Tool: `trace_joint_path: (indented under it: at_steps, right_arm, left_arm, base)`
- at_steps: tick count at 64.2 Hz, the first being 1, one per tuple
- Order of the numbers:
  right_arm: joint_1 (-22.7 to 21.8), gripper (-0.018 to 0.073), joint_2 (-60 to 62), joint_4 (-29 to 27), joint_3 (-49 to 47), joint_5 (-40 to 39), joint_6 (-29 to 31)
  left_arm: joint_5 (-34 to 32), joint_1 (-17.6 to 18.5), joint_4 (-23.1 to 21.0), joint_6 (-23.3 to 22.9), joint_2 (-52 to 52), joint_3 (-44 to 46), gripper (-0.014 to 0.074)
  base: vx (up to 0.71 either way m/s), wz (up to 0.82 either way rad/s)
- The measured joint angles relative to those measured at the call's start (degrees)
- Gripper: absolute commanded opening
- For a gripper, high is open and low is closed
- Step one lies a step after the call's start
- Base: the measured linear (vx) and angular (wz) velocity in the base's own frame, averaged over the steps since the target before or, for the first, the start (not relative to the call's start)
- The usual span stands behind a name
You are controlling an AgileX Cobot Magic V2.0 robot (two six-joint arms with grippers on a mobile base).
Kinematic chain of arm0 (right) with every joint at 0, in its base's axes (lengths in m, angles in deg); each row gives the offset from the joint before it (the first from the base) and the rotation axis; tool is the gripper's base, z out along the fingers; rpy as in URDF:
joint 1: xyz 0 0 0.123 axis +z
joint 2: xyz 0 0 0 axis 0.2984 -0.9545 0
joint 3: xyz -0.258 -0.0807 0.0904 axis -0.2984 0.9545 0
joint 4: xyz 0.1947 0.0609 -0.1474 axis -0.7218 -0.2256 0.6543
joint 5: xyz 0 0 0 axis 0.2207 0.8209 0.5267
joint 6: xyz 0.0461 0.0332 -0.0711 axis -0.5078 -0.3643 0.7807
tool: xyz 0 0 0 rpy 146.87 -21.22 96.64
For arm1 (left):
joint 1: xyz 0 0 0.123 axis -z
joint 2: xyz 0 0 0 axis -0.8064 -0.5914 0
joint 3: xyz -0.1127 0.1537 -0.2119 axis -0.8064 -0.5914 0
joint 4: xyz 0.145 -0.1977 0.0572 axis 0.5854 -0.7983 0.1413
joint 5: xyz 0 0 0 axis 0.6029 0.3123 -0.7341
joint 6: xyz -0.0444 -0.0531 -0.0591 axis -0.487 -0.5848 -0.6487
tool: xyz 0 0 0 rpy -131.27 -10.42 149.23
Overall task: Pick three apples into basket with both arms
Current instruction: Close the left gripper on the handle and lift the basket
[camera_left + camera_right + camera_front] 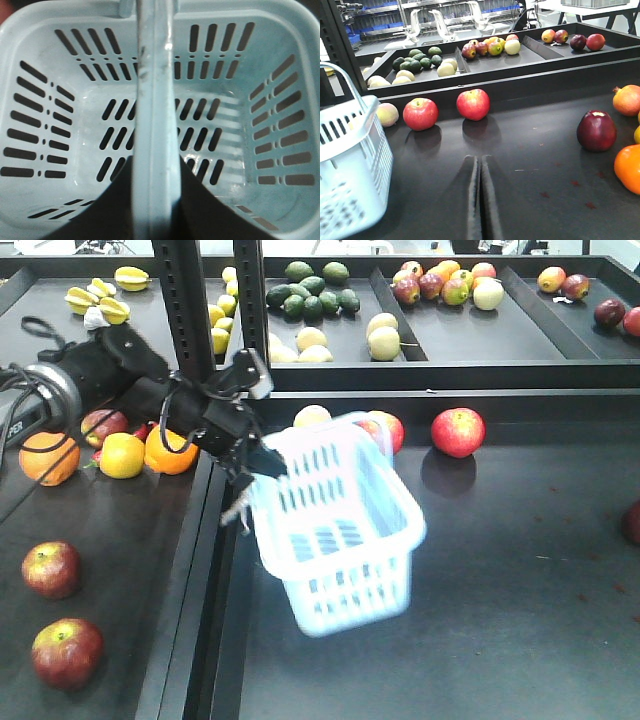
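Note:
My left gripper is shut on a hoop handle of the pale blue basket and holds it tilted above the dark table. The left wrist view looks down into the basket, which is empty. Two red apples lie by the table's back wall, right of the basket. In the front view one apple is clear and the other is half hidden behind the basket. My right gripper is shut and empty, low over the table in front of these apples.
Two more apples lie on the left tray, with oranges behind them. A dark red apple and an orange lie right of my right gripper. The raised back shelf holds avocados, yellow fruits and more apples. A black post stands behind my left arm.

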Motion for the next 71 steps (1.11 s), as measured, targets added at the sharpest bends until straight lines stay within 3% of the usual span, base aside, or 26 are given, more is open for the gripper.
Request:
trace_joint_path:
  at_steps: [10,17,24,35,44,52,63,71]
  right_arm:
    - [0.0,-0.0001,0.0,0.0,0.0,0.0,0.0]
    - [0.0,-0.0001,0.0,0.0,0.0,0.0,0.0]
    - [0.0,-0.0001,0.0,0.0,0.0,0.0,0.0]
    - [0.0,-0.0001,0.0,0.0,0.0,0.0,0.0]
    - [0.0,-0.0001,0.0,0.0,0.0,0.0,0.0]
    - [0.0,-0.0001,0.0,0.0,0.0,0.0,0.0]
    - [0.0,-0.0001,0.0,0.0,0.0,0.0,0.0]
    - [0.0,-0.0001,0.0,0.0,0.0,0.0,0.0]
  left_arm:
    - [3.7,3.6,-0.4,-6.6,3.6,0.0,-0.0008]
    - [3.9,6.2,-0.2,-14.0,6.7,0.0,-0.0008]
    - [4.0,8.4,2.0,-24.2,9.5,0.0,-0.0008]
    - [5.0,11.3,11.3,-42.4,13.0,0.0,-0.0008]
    - [5.4,13.6,19.6,-53.5,16.2,0.0,-0.0008]
    - [5.7,14.9,22.3,-60.0,20.8,0.0,-0.0008]
    - [6.4,15.5,23.0,-66.3,26.6,-0.1,-0.0008]
    - [6.3,15.5,26.3,-70.0,30.9,-2.6,-0.0008]
  base:
    - [0.00,0.00]
    - [0.00,0.00]
    - [0.00,0.00]
    - [0.00,0.00]
    - [0.00,0.00]
    - [0.00,0.00]
    - [0.00,0.00]
    - [0.00,0.00]
